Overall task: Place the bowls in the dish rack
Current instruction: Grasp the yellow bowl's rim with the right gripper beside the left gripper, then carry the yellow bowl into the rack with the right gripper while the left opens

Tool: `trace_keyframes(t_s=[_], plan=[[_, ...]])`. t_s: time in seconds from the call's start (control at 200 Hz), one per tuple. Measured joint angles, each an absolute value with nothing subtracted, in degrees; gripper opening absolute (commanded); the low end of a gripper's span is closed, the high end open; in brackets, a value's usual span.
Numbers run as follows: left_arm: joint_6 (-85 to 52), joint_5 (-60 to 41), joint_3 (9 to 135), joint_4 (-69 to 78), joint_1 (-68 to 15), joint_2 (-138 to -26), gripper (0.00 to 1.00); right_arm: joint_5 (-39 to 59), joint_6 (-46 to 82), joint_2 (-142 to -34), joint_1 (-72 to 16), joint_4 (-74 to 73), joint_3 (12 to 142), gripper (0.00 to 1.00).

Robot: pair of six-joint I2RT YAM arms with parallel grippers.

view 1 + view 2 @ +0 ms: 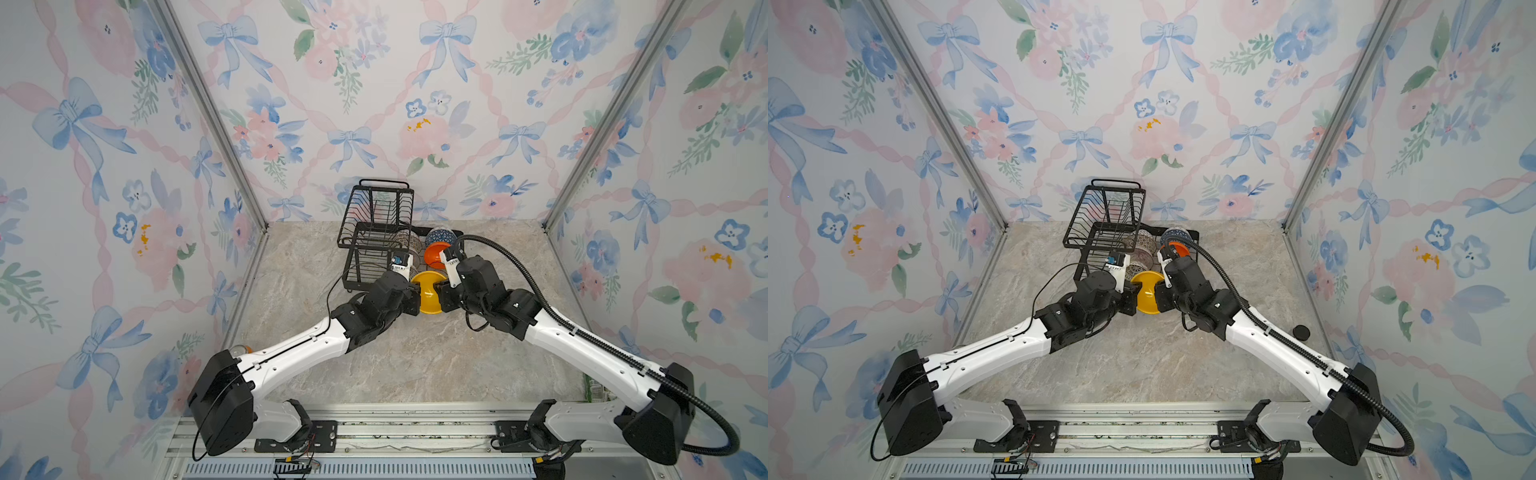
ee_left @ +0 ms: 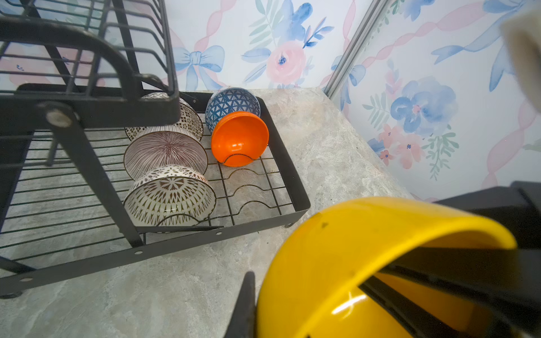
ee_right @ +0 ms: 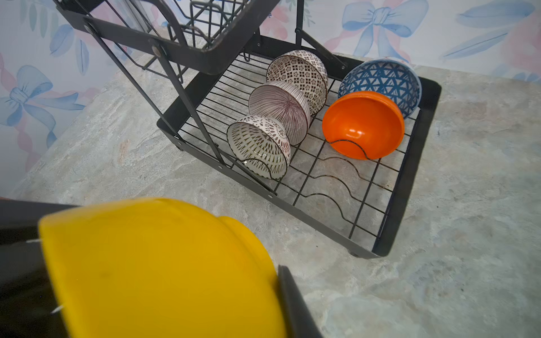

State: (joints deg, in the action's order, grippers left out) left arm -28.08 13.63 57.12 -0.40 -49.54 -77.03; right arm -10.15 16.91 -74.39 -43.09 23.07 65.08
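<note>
Plainly, the yellow bowl (image 1: 428, 297) is the only one outside the dish rack (image 3: 404, 181). It sits between the two arms, just near of the rack's near edge and towards its right end. The left gripper (image 1: 415, 296) is clamped on the bowl's left wall, with one finger inside and one outside. The right gripper (image 1: 439, 291) meets the opposite side. In the right wrist view one finger (image 3: 288, 295) lies against the outer wall, but its partner is hidden, so I cannot tell whether that pinch has closed.

The other five bowls stand on edge in the lower tray. Three patterned ones line the left row, and the blue bowl (image 3: 380, 79) and orange bowl (image 3: 363, 123) are on the right. The wire humps near of the orange bowl are free.

The yellow bowl looks glossy, thin-walled and rigid, so it is probably light, and plastic rather than ceramic. It should take a firm pinch without damage. The slick curved surface may let it swivel or slide between flat pads.

The best hold is deep over the rim, one finger inside and one outside. It should be on the side away from the rack, leaving the leading edge free to drop into a slot.
</note>
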Motion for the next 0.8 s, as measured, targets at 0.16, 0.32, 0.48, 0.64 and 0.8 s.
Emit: trace_keyframes(t_s=[0.16, 0.32, 0.48, 0.64, 0.8], plan=[[-28.0, 13.3, 57.0, -0.1, -49.5, -77.0, 0.00, -10.9, 16.5, -74.4, -43.1, 23.3, 65.1, 0.03], [-27.4, 12.2, 57.0, -0.1, -49.5, -76.9, 0.19, -11.0, 16.1, -74.4, -42.9, 23.6, 65.3, 0.00], [-24.6, 7.9, 57.1, -1.5, -49.3, -75.6, 0.72, -10.8, 13.8, -74.4, -40.4, 26.1, 66.3, 0.00], [-22.7, 5.5, 57.2, -3.9, -48.6, -73.6, 0.98, -10.9, 10.3, -74.4, -38.3, 26.9, 68.5, 0.00], [-22.1, 4.8, 57.1, -6.2, -46.9, -70.6, 0.98, -12.8, 4.6, -75.6, -36.3, 25.9, 69.4, 0.00]])
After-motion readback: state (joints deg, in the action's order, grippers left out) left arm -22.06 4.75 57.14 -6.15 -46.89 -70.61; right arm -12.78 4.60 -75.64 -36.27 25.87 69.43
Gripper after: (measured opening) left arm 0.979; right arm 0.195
